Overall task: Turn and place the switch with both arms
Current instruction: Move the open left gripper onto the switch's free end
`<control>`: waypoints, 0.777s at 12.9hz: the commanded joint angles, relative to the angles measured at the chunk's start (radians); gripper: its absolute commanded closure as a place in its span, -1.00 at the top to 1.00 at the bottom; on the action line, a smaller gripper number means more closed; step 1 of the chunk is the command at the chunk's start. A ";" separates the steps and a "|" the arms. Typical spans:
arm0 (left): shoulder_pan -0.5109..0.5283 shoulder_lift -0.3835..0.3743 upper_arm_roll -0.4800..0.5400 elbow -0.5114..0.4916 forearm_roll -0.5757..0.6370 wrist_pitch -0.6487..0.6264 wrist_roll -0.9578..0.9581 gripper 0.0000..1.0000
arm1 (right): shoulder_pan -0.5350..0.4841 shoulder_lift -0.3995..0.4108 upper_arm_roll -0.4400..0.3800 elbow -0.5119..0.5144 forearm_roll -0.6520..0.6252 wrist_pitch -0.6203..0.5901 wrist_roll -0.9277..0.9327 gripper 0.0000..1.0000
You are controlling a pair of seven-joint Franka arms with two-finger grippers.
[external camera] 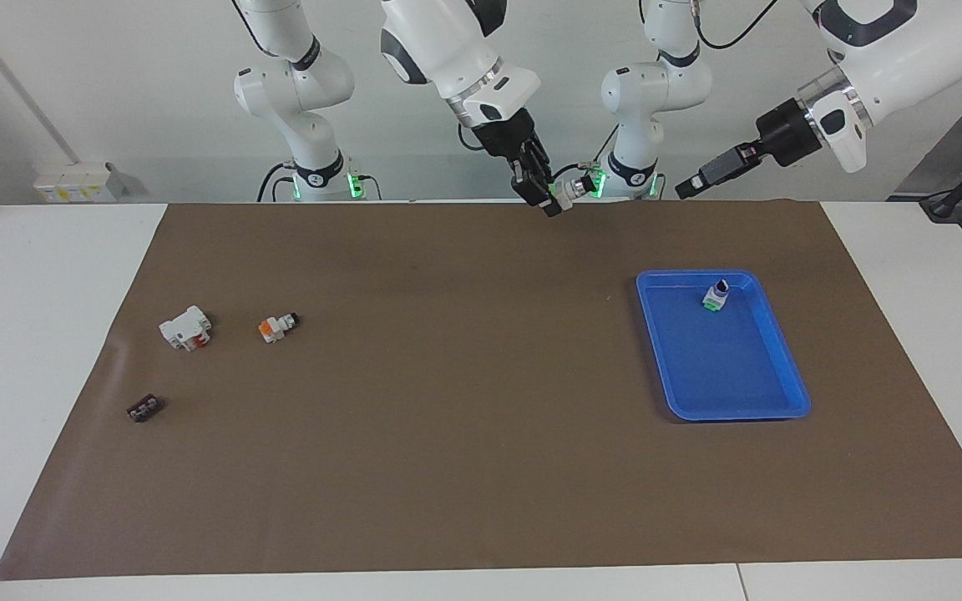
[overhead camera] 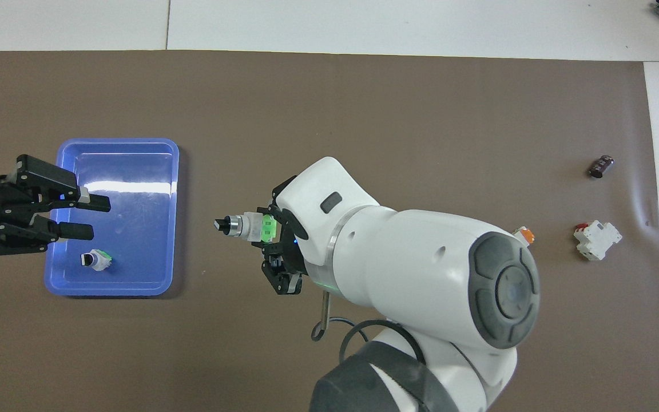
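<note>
A white tabletop [external camera: 47, 351] before a pale wall is covered by a brown mat [external camera: 464, 434], on which a blue tray [external camera: 790, 376] lies toward the left arm's end and a white block with red parts [external camera: 185, 327] toward the right arm's end. The switch [overhead camera: 247, 226] is held aloft over the mat, clamped at its green base by the right end effector [overhead camera: 270, 229]. The left end effector [overhead camera: 83, 214] is seen over the tray with fingers apart

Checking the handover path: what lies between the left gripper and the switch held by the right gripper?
Nothing at their height: open air separates the left gripper from the switch in the right gripper, seen in the facing view.
</note>
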 commanded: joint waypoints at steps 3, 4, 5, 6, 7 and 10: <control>-0.030 -0.054 -0.014 -0.072 -0.124 -0.004 -0.162 -0.04 | 0.037 0.043 0.003 0.041 -0.078 0.026 0.069 -1.00; -0.033 -0.054 -0.017 -0.072 -0.147 0.001 -0.162 -0.06 | 0.040 0.045 0.003 0.041 -0.085 0.026 0.071 -1.00; -0.049 -0.054 -0.032 -0.072 -0.158 0.008 -0.162 -0.08 | 0.040 0.045 0.003 0.041 -0.087 0.026 0.074 -1.00; -0.054 -0.054 -0.041 -0.073 -0.158 0.033 -0.162 -0.09 | 0.042 0.043 0.003 0.041 -0.098 0.026 0.077 -1.00; -0.077 -0.054 -0.049 -0.079 -0.159 0.065 -0.163 -0.13 | 0.042 0.043 0.003 0.041 -0.104 0.026 0.077 -1.00; -0.091 -0.053 -0.049 -0.084 -0.179 0.085 -0.163 -0.30 | 0.042 0.045 0.003 0.041 -0.104 0.026 0.086 -1.00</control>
